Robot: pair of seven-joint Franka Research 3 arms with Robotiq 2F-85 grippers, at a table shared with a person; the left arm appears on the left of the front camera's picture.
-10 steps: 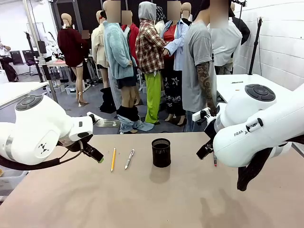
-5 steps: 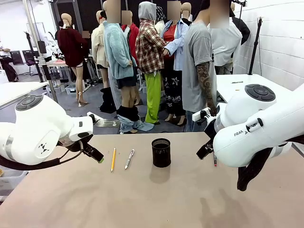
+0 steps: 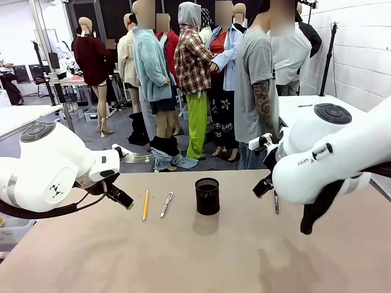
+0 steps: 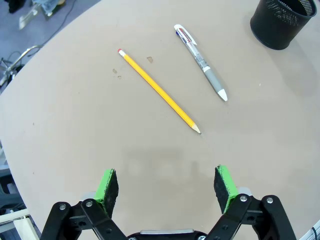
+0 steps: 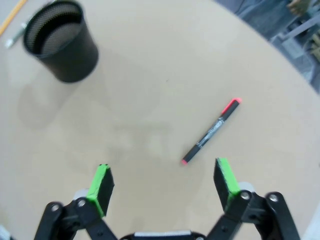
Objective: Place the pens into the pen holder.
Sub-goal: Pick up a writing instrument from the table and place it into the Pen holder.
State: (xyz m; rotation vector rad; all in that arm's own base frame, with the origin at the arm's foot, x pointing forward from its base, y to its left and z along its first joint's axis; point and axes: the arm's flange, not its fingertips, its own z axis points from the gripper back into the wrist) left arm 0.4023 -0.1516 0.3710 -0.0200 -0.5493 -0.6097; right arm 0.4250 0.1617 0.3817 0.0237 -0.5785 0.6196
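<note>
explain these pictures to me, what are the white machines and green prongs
Two white robot arms sit at a tan table. The wide picture looks across it from between the arms. The other two come from cameras on each wrist, looking past that arm's green-padded tool. The left tool is open near a yellow pencil and a silver-white pen. The right tool is open near a dark pen with red ends. A black mesh pen holder stands between them. Nothing is held.

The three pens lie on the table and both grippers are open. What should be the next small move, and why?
Probably lower the right gripper around the dark pen. That pen lies flat on the table just ahead of its open jaws, nothing is held yet, and the pen holder stands empty nearby.
</note>
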